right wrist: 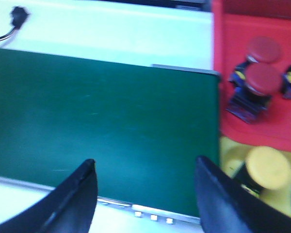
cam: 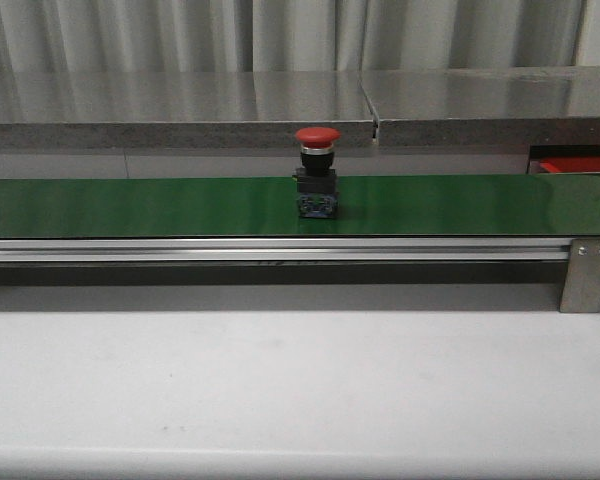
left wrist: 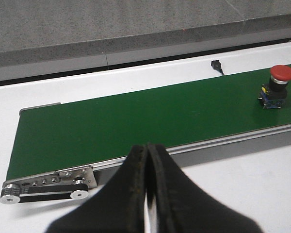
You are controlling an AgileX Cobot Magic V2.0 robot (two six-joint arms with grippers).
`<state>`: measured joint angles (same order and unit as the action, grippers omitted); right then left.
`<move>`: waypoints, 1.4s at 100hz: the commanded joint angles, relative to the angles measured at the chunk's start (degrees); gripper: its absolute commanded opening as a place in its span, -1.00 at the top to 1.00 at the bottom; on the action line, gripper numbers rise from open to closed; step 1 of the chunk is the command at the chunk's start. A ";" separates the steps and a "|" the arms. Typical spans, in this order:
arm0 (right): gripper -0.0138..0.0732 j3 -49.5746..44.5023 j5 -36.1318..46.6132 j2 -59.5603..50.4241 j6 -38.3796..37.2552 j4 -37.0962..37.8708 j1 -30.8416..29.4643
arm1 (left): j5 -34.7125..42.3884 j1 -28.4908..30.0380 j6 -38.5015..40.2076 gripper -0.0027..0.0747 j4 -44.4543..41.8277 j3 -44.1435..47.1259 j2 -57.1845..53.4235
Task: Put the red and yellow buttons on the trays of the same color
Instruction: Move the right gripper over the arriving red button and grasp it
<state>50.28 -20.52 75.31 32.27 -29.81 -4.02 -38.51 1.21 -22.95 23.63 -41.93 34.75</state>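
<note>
A red button (cam: pixel 317 172) with a black and blue base stands upright on the green conveyor belt (cam: pixel 160 205), near its middle; the left wrist view shows the same red button (left wrist: pixel 278 86) far off. My left gripper (left wrist: pixel 148 146) is shut and empty, hanging over the white table short of the belt's edge. My right gripper (right wrist: pixel 145 167) is open over the belt's end with nothing between its fingers. Beside that end lie the red tray (right wrist: pixel 262 97), holding at least three buttons (right wrist: pixel 257 82), and the yellow tray (right wrist: pixel 281 204), holding a yellow button (right wrist: pixel 266 167). Neither gripper shows in the front view.
The belt's aluminium rail (cam: pixel 280 250) and end bracket (cam: pixel 586 275) run along its front. A pulley (left wrist: pixel 43 187) sits at its left end. A black cable plug (left wrist: pixel 216 64) lies on the table behind the belt. White table (cam: pixel 280 390) lies in front.
</note>
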 commanded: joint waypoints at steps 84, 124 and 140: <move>-0.73 31.98 -28.03 20.09 3.58 0.37 13.31 | 3.64 -0.40 0.14 0.98 1.61 -1.54 0.09; -0.72 33.42 -16.41 26.97 7.49 0.35 16.13 | 3.64 -0.40 0.14 0.98 1.61 -1.54 0.09; -0.26 33.64 -16.72 28.63 7.49 0.42 15.95 | 3.64 -0.40 0.14 0.98 1.61 -1.54 0.09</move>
<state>81.99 -39.01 106.29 38.96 -28.04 12.10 -38.51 1.21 -22.95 23.63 -41.93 34.75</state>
